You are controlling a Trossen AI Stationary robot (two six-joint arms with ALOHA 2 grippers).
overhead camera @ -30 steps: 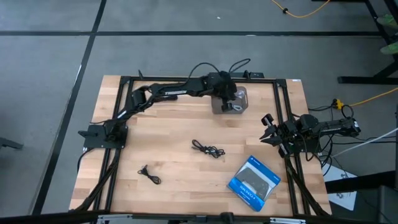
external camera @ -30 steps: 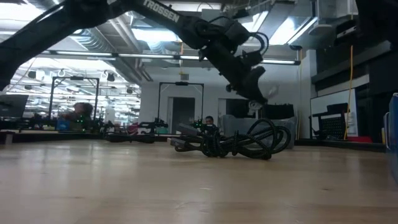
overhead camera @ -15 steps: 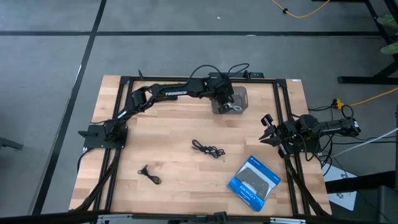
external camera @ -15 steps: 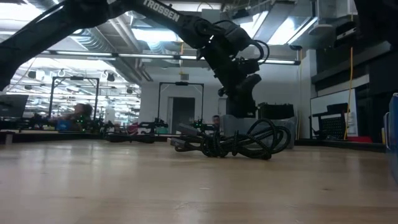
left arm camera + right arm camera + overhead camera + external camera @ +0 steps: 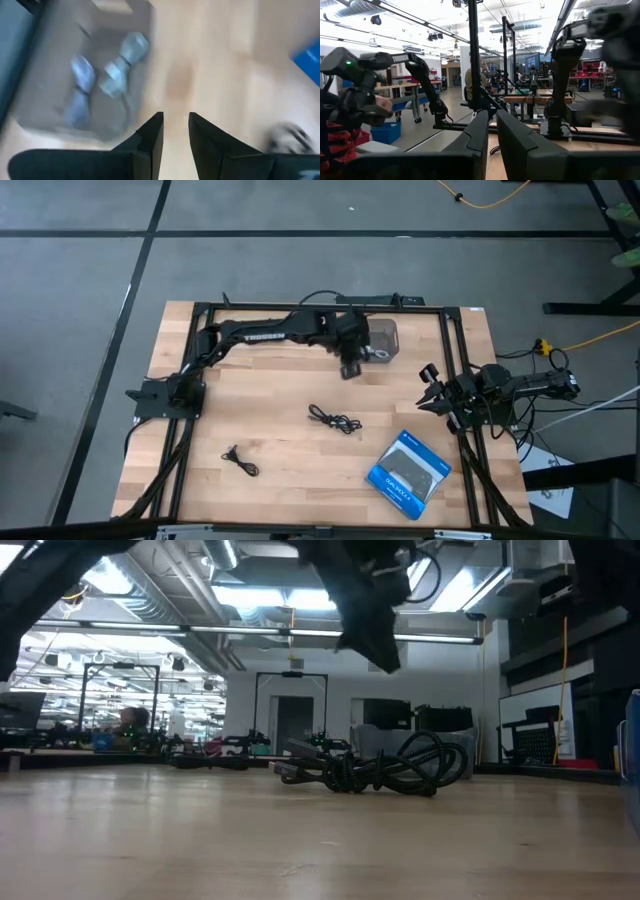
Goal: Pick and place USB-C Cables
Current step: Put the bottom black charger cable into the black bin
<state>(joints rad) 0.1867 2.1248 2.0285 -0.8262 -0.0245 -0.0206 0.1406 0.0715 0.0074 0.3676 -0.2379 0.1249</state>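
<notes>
Two black USB-C cables lie loose on the wooden table, one near the middle (image 5: 333, 418) (image 5: 380, 772) and a smaller one toward the near left (image 5: 240, 461). Pale cables (image 5: 117, 65) lie inside a clear container (image 5: 385, 335) at the table's far side. My left gripper (image 5: 349, 370) (image 5: 176, 120) hangs above the table just nearer than the container, fingers pointing down, slightly open and holding nothing. It shows high up in the low view (image 5: 375, 640). My right gripper (image 5: 425, 388) (image 5: 492, 117) waits at the right edge, slightly open.
A flat blue and black retail box (image 5: 410, 470) lies near the near right corner. Black frame rails (image 5: 300, 306) run along the table's edges. Bare wood lies between the container and the middle cable. The room behind holds desks and equipment.
My left gripper has drawn back from over the clear container toward the near edge and a little to the left, and it has risen. A pale cable that hung under it a second ago now lies in the container.
</notes>
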